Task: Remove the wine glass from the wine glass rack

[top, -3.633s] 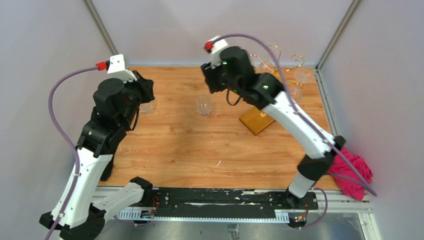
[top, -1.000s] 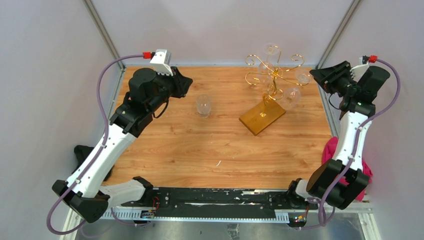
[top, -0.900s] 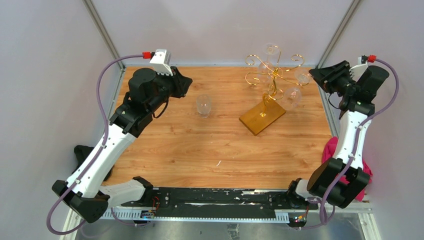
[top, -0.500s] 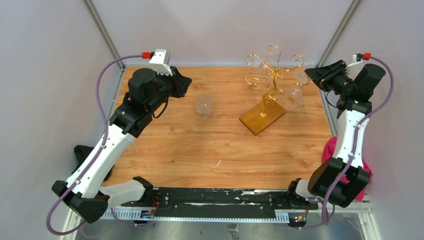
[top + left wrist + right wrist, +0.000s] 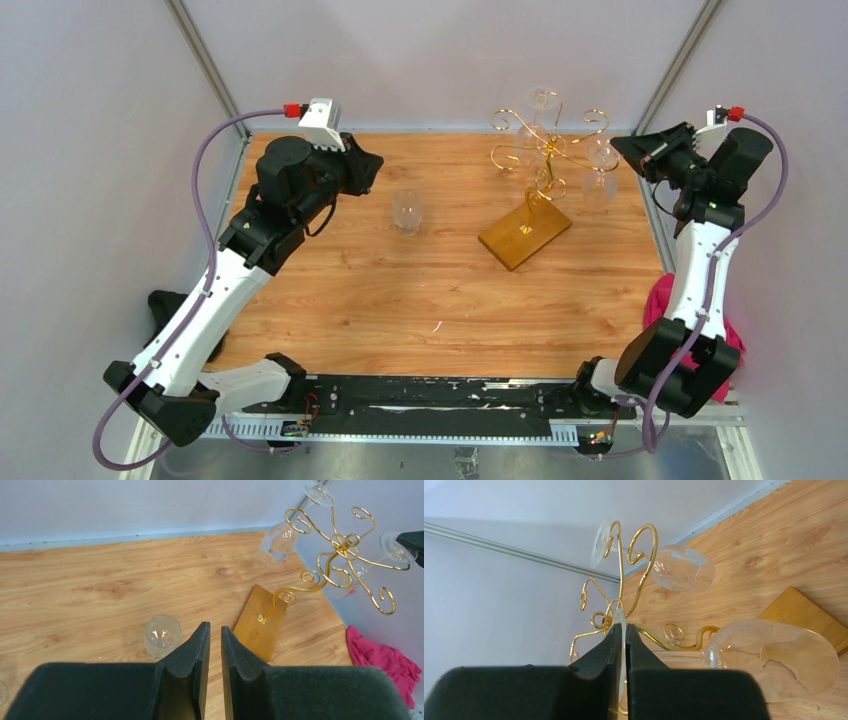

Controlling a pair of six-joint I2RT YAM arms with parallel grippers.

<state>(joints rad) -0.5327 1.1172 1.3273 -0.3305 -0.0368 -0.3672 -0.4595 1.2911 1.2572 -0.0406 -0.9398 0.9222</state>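
Since half a second ago, the bowl of the wine glass [image 5: 774, 660] has swung a little toward the table's right edge. Our right gripper [image 5: 622, 626] pinches the glass's foot edge-on between its pads, at an outer arm of the wine glass rack [image 5: 545, 178]. We cannot tell whether the foot is clear of the gold curl.

In the right wrist view the glass's long axis runs sideways from the fingers, stem first, with the bowl's mouth pointing away to the right and slightly down. The rack stands at the far right of the table [image 5: 400, 300], its amber base set slantwise. A second glass [image 5: 681, 568] hangs on another arm.

We see the right wall [image 5: 780, 250] close behind the gripper, while bare wood lies open toward the middle and the near edge. Our left gripper [image 5: 215, 640] hovers with its fingers nearly together on nothing, near a short glass [image 5: 162, 636] standing upright, well apart from the rack. A pink cloth [image 5: 385, 660] lies at the right edge.
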